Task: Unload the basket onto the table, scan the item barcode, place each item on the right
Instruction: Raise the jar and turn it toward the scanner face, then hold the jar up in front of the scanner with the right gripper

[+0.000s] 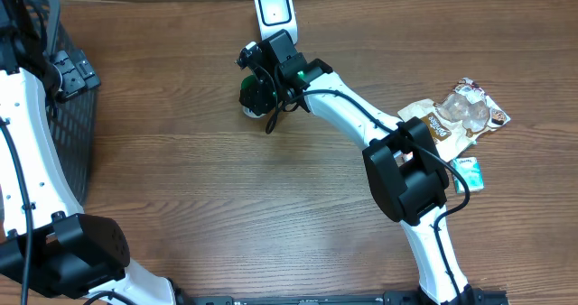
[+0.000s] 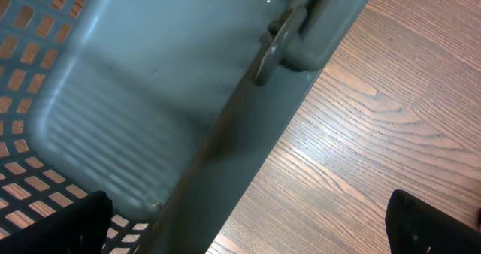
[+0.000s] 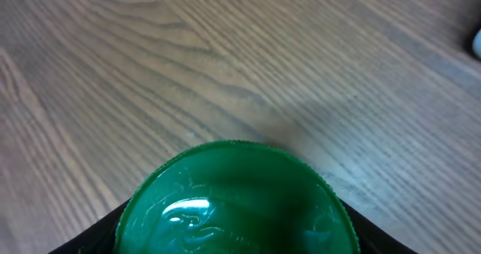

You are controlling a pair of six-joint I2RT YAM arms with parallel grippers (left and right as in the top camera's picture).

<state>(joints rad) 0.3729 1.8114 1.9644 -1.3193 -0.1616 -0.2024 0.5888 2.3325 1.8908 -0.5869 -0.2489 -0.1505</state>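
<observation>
Overhead, item: the round white plastic tub (image 1: pixel 252 93) with a green lid sits low over the wood-grain desk (image 1: pixel 226 206), just in front of the white box-shaped barcode scanner (image 1: pixel 273 7).
Overhead, right pincer (image 1: pixel 260 81): it is down on the tub. From here I cannot tell whether it is clamped.
Left wrist, left pincer (image 2: pixel 255 228): fingers are wide apart and hold nothing, above the dark-grey slotted plastic basket (image 2: pixel 135 111).
Right wrist, surface: the tub's lid is glossy green with a finely ridged rim, and a dark finger sits close on each side.
Right wrist, grip: I cannot tell whether the fingers are squeezing or only touching.
Handling, my guess: light, stiff and slick. A round wall can twist out of a grip.
Where to hold: across the widest part of the side wall, below the lid rim.
</observation>
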